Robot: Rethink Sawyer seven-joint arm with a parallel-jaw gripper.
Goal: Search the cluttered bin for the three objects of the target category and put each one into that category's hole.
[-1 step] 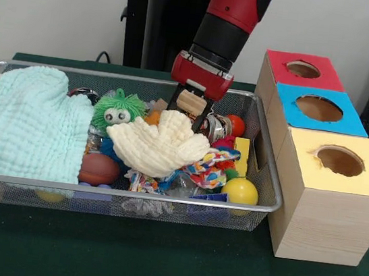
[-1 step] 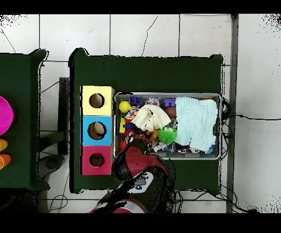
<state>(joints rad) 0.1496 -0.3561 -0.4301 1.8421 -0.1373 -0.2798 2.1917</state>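
Item: end effector [image 1: 189,113], frame centre, down in wire bin [image 1: 269,190]; fingers straddle cream cloth [image 1: 159,147], closure w/ grip unclear. Target category unknown. Boxes w/ holes [image 1: 339,160] at right. Advice: lift cloth slowly, clear of rope toy [image 1: 211,169], then check beneath.

mint cloth [image 1: 26,124], cream cloth [image 1: 158,147], yellow ball [image 1: 241,190], green fuzzy toy [image 1: 118,110]

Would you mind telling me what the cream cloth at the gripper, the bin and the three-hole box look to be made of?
Cream cloth: soft crinkled fabric, probably cotton muslin, judging by its puckered weave. Bin: metal wire mesh, silvery rim. Box: pale wood, visible grain, with matte red, blue and yellow tops.
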